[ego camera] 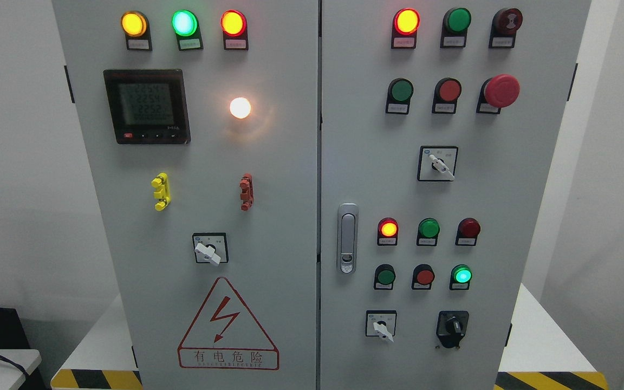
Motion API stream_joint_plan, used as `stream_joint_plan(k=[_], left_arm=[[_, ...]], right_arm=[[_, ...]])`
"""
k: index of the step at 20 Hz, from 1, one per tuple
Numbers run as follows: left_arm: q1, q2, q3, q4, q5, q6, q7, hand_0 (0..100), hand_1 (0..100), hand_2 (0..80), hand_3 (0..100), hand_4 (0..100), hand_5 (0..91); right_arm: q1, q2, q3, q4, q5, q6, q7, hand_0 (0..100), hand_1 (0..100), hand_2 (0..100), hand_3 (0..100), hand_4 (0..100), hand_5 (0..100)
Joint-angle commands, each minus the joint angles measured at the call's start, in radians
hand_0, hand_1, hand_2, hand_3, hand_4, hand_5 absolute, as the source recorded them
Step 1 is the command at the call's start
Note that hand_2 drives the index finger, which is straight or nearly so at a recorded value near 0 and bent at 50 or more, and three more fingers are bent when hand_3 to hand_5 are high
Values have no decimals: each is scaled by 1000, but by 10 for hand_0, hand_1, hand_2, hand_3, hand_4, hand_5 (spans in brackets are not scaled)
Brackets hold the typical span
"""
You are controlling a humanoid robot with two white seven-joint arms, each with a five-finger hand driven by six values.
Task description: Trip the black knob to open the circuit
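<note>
Grey sheet-steel cabinet (290, 179) fills the head view, two doors side by side, seam running down just right of centre. Neither robot hand nor any arm shows in frame, so finger state cannot be told for left or right. Black knob (453, 326), the task's thing, sits low on the right door, near its bottom right corner, on a dark plate; its handle reads roughly upright, possibly tipped slightly, but it is too small to read any position marks, so whether it stands tripped or closed cannot be settled from here. Just left of it, same row, a white rotary switch (381, 326) on a pale plate points down-right. Above them a row of three buttons, the rightmost green lamp (461, 275) lit; above that a lit red indicator (388, 228) with two unlit neighbours. That lamp pattern could fit either a live circuit or one already opened, as nothing readable ties a lamp to the knob. Door latch (348, 238) sits on the right door's left edge, shut flush. Left door carries a digital meter (146, 106) showing figures, a glowing white lamp (240, 108), yellow and red clips, another white selector, and a lightning warning triangle (228, 325) low down. Controls sit grouped by function, the knob at the lowest row, likely reachable from waist height. Red mushroom stop (501, 90) stands well above the knob, apart
</note>
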Motion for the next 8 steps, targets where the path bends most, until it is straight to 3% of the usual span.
stream_joint_plan(k=[1, 8], left_arm=[[-8, 0, 0, 0, -32, 0, 0, 120, 389, 0, 0, 0, 0], [-8, 0, 0, 0, -34, 0, 0, 120, 389, 0, 0, 0, 0]], right_arm=[[18, -41, 29, -78, -16, 1, 0, 0, 99, 0, 149, 169, 175], [43, -40, 32, -86, -18, -5, -2, 0, 106, 0, 162, 179, 180]])
